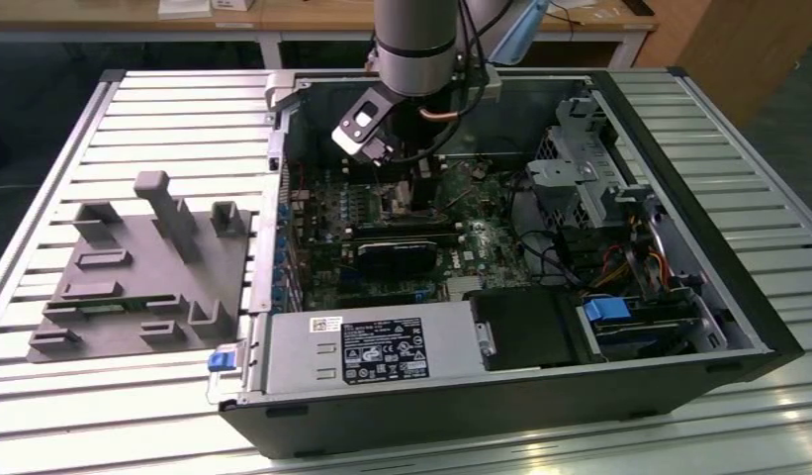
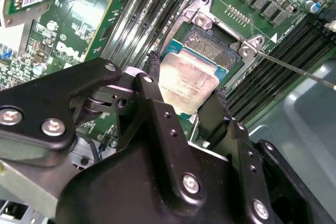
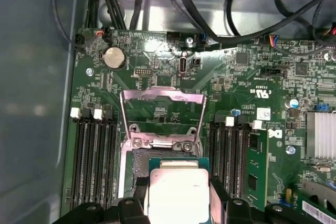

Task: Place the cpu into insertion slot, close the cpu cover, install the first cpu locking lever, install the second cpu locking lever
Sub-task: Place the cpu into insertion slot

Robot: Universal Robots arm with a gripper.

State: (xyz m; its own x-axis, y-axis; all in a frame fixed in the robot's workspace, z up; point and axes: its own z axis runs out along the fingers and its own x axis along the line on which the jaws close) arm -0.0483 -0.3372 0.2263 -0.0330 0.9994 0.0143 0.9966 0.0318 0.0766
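over the insertion slot (image 2: 209, 41), inside an open computer case (image 1: 511, 411), the gripper (image 2: 186, 80) pinches the cpu (image 2: 185, 86) by two opposite edges, one black finger (image 2: 151, 72) on each side. the cpu's dull silver top faces up and its green edge shows along one side. it covers part of the slot, while the dark pin field beyond it is bare; whether the chip touches the slot cannot be told.

the first wrist view shows the cpu (image 3: 178, 195) at the near end of the slot (image 3: 137, 163), with the cpu cover (image 3: 161, 96) swung open, standing back from the slot on its hinge so that green board shows through its window. memory slots (image 3: 94, 156) run on both sides of the socket, and a coin cell (image 3: 114, 57) sits beyond the cover. a thin metal lever (image 2: 294, 69) runs out from one corner of the socket frame, unlatched.

in the exterior view the arm (image 1: 416, 40) reaches down into the case, the gripper (image 1: 412, 176) low over the motherboard. the case lies on a slatted table (image 1: 168, 109); a grey fixture (image 1: 141, 277) lies on the table at the exterior view's left, just beside the case.
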